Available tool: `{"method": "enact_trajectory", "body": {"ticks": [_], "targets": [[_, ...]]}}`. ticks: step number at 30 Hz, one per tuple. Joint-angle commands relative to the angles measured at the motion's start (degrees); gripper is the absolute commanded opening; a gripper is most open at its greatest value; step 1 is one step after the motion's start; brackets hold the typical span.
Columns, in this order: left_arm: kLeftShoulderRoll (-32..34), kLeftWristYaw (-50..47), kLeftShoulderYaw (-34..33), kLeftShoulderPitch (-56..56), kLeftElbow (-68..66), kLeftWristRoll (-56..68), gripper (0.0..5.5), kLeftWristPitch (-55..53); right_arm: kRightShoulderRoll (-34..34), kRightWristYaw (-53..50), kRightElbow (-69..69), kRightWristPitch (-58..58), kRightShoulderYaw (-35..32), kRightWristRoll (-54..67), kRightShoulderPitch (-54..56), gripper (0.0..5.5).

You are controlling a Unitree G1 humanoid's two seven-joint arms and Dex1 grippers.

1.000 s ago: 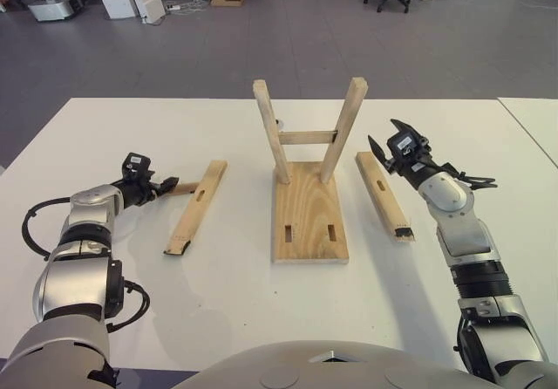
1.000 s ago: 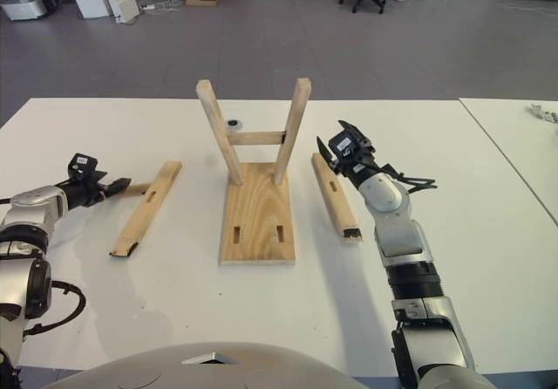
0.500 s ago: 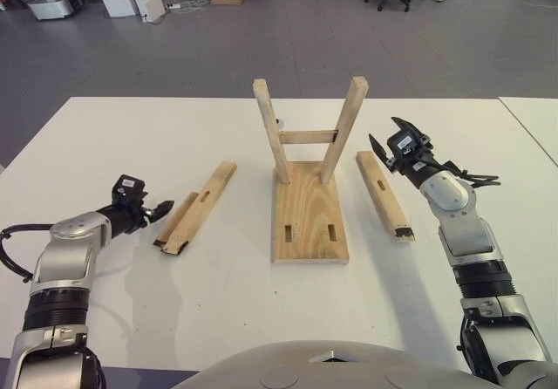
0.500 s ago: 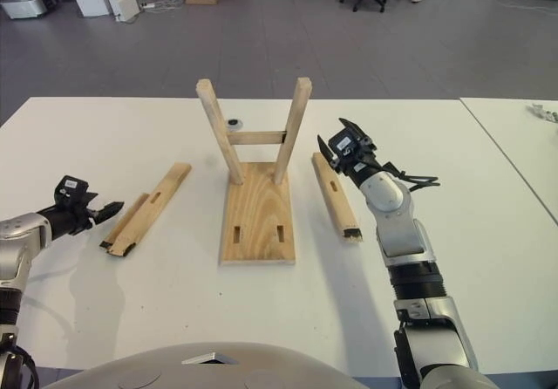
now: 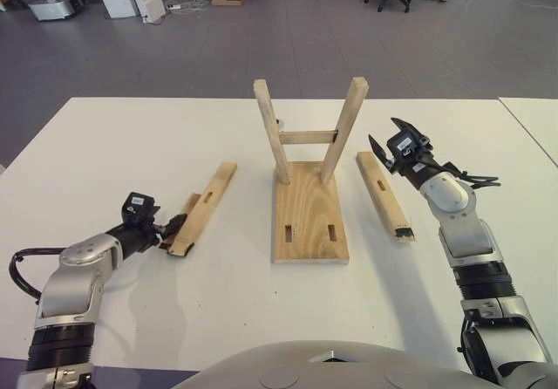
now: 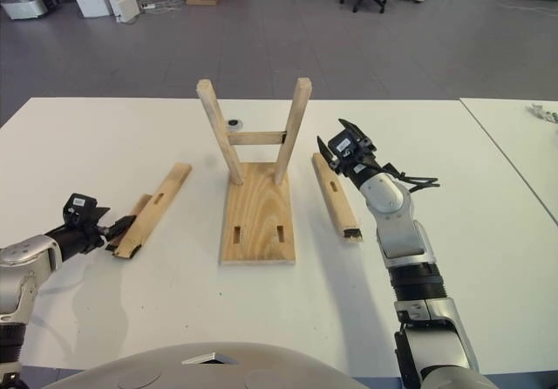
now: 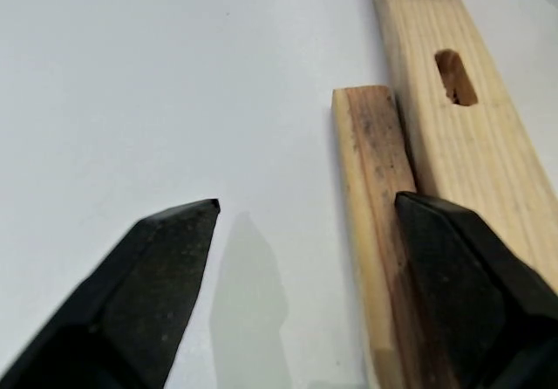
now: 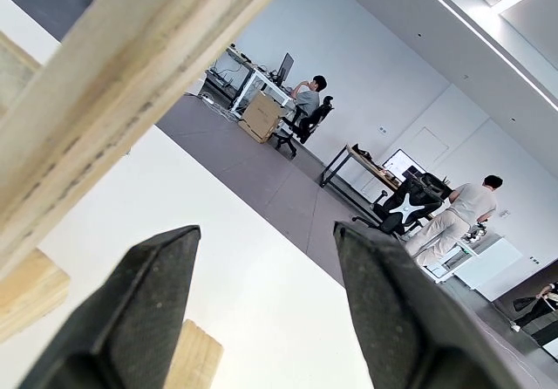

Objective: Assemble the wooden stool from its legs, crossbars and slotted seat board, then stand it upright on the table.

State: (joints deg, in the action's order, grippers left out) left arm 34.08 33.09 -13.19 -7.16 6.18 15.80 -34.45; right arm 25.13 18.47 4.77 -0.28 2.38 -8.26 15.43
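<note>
Fingers spread, my left gripper [image 7: 307, 202] sits low at the near end of the short crossbar [image 7: 370, 188], which runs slantwise away from me and to the right, touching the slotted leg [image 7: 462, 145] alongside. My right gripper [image 5: 397, 149], also open, hangs well apart, across the upturned seat board [image 5: 309, 210].

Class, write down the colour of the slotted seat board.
Pale tan wood; the slotted seat board shows best in left eye view.

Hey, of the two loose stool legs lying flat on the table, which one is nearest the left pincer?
The leg left of the seat board; the left pincer is at its near end. The other leg lies right of the board.
</note>
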Motion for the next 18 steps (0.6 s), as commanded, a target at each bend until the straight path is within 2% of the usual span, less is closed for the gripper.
{"method": "enact_trajectory", "body": {"ticks": [1,8,13,18], "targets": [[-1.2,-1.5,0.8,-2.4,4.2,0.6,3.74,-2.9,0.0,0.1,-0.3,0.2,0.1,-0.3,-0.8,2.84],[-4.9,-6.1,1.7,-4.4,12.2,1.4,3.74,-7.3,-0.2,-0.1,-0.7,0.5,0.3,-0.5,-1.2,2.84],[-3.9,-9.0,5.6,-7.7,9.8,-3.3,3.74,-7.4,-0.5,0.0,-0.3,0.2,0.7,-1.0,-1.1,2.84],[-4.8,-9.8,4.2,-8.8,6.6,-2.9,3.1,-5.0,-0.6,-0.3,-0.3,0.3,0.4,-1.2,-1.2,2.84]]}}
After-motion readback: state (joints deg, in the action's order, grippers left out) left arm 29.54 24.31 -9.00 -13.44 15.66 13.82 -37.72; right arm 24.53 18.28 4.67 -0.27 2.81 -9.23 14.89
